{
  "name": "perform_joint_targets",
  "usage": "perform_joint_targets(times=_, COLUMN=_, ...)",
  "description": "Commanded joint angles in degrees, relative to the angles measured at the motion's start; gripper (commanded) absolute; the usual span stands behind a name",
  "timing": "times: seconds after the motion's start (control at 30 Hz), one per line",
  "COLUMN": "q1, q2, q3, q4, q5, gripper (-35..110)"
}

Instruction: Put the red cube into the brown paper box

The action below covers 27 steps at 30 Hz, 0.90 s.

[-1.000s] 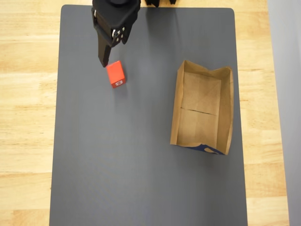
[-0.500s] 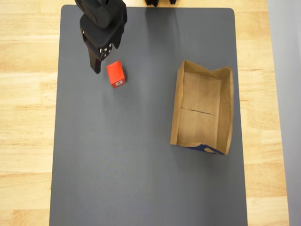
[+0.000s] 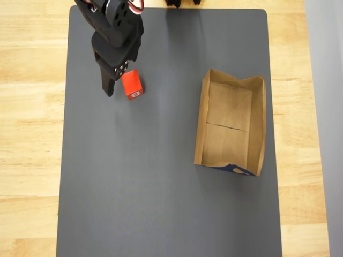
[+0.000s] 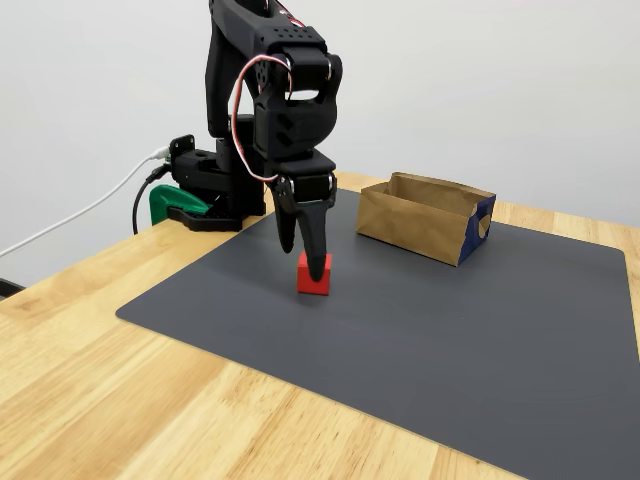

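Both views bright, even diffuse light, sharp focus throughout. Only faint soft shadows on the dark grey mat [image 3: 161,187]. No glare, blur or visible edge distortion.

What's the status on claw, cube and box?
Claw open, down just beside red cube, not shut on it. Cube on the mat. Paper box empty, off to the right in overhead view. Nothing between them.

My fingers [image 4: 316,235] cover part of the red cube [image 4: 313,275] in the fixed view; its white label [image 3: 135,94] is too small to read.
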Motion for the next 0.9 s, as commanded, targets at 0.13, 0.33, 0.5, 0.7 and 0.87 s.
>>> perform_joint_targets(times=0.13, q1=-2.2, q2=2.3, q3=-0.5, q4=2.9, q5=8.3, gripper=37)
perform_joint_targets(times=0.33, q1=-5.1, q2=1.0, q3=-0.9, q4=3.4, q5=14.4, gripper=37)
perform_joint_targets(times=0.5, q1=-5.5, q2=-1.3, q3=-1.8, q4=2.6, q5=16.1, gripper=37)
perform_joint_targets(times=0.7, q1=-5.6, q2=-6.1, q3=-4.8, q4=1.6, q5=17.3, gripper=36)
perform_joint_targets(times=0.87, q1=-5.4, q2=-9.2, q3=-6.9, q4=0.4, q5=16.7, gripper=29)
